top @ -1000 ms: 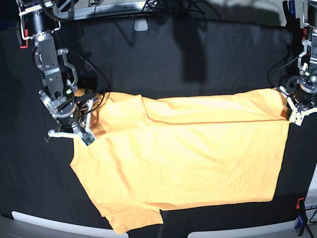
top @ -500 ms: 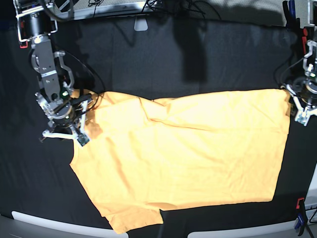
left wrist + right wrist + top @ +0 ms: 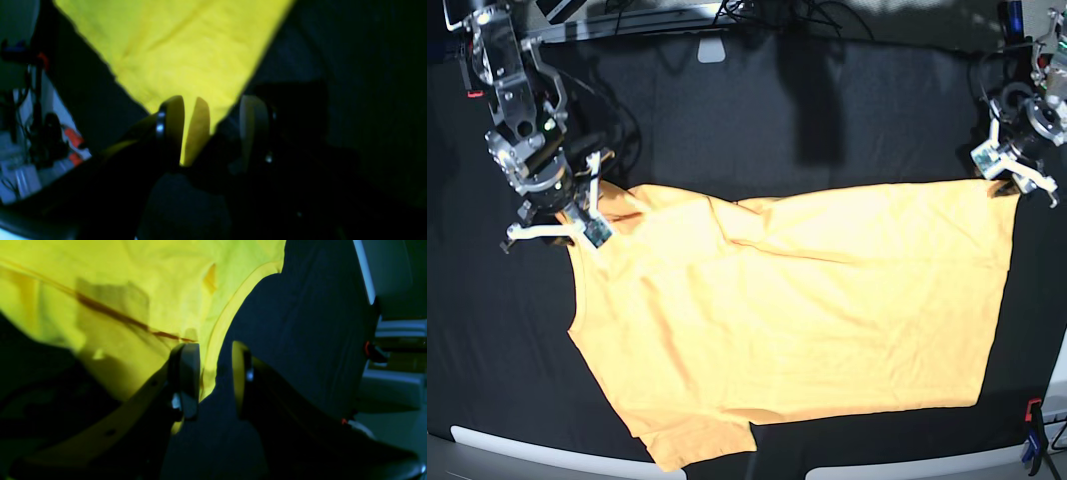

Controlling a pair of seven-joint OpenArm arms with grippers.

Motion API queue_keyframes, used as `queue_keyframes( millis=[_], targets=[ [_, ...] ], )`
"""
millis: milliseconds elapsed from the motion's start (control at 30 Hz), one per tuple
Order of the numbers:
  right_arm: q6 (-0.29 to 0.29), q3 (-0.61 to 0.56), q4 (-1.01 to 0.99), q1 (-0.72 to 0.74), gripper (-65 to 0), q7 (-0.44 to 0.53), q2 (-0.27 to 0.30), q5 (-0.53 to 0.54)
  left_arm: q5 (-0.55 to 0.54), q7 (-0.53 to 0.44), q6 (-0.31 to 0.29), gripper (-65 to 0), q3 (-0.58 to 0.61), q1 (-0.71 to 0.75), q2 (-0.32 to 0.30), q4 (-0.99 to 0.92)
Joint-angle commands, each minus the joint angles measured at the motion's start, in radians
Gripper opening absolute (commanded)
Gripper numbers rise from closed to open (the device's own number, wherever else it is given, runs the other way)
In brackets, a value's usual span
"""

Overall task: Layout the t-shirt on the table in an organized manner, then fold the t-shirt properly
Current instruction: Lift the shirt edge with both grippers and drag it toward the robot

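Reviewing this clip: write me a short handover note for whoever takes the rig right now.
Left gripper: open, over the t-shirt's hem corner, holding nothing.
Right gripper: open, astride the collar edge, not clamped.
T-shirt: spread across the table, hem toward the left arm, collar toward the right arm. The far sleeve looks tucked in, and a diagonal crease runs by the collar.
Done: rough layout.
Left: smooth the crease, free the far sleeve, then fold.
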Motion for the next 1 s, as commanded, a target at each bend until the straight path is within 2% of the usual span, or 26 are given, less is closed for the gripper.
queue_keyframes(
  millis=[0, 167, 400, 633, 767, 967],
  targets=[
    [-0.013, 0.011, 0.036, 0.003, -48.7, 0.010, 0.014, -0.005, 0.019, -0.011, 0.016, -40.1, 0.012, -0.016, -0.019, -0.005],
    [-0.013, 0.011, 0.091, -0.023, -48.7, -0.023, 0.014, -0.005, 0.115, 0.023, 0.076, -40.1, 0.114, -0.094, -0.019, -0.105],
    [-0.013, 0.011, 0.095, -0.034, -48.7, -0.025, 0.014, -0.005, 0.146, 0.042, 0.077, -45.7, 0.134, -0.139, -0.029, -0.202],
    [-0.013, 0.011, 0.095, -0.033, -48.7, -0.025, 0.014, -0.005, 0.191, 0.040, 0.077, -45.7, 0.134, -0.129, -0.094, -0.247],
    [-0.013, 0.011, 0.095, -0.033, -48.7, -0.025, 0.014, -0.005, 0.187, -0.016, 0.077, -45.7, 0.134, -0.127, -0.100, -0.246],
    [-0.013, 0.011, 0.095, -0.034, -48.7, -0.027, 0.014, -0.005, 0.187, -0.089, 0.077, -45.7, 0.135, -0.127, -0.053, -0.246]
  ],
)
